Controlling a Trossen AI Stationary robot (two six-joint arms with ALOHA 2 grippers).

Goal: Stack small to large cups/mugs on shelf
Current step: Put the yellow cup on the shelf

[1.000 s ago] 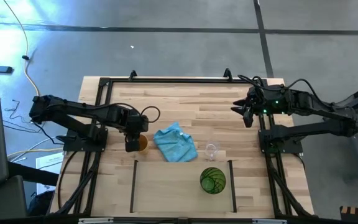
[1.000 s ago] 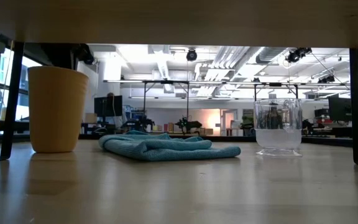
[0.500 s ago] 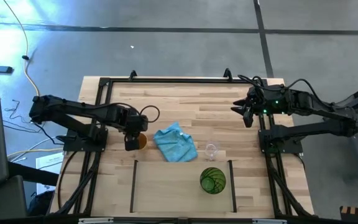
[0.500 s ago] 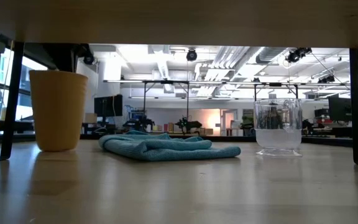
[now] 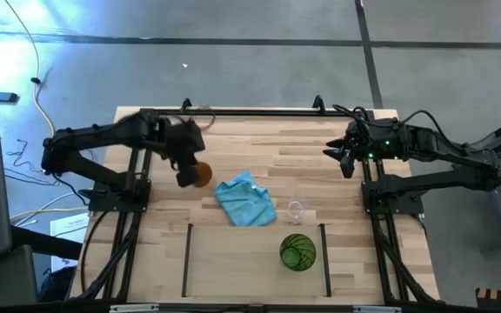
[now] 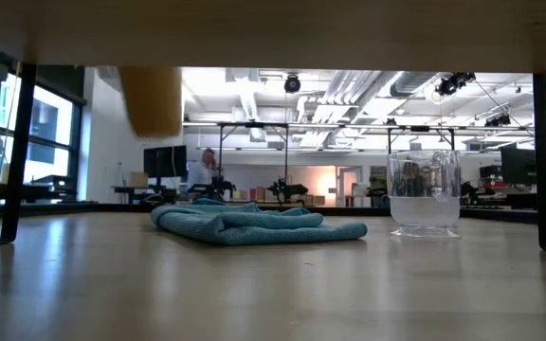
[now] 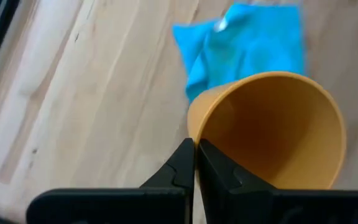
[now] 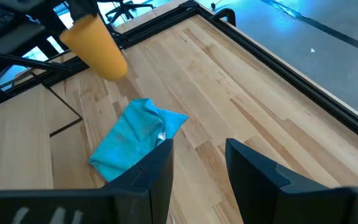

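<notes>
Orange cup [image 7: 272,130]: apparently light, rigid, smooth plastic, lifted off the desk [image 5: 303,161], left hand [image 7: 194,163] pinching its thin rim; right hand [image 8: 197,163] spread, idle.

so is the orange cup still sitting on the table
No, in the low view the orange cup hangs clear above the tabletop, pinched at its rim by the left gripper.

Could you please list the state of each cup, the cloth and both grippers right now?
orange cup: lifted off the table, pinched at its rim
left gripper: fingers shut on the cup's rim
clear glass: upright on table
green tumbler: upright inside the outlined shelf
blue cloth: crumpled
right gripper: open, waiting
</notes>
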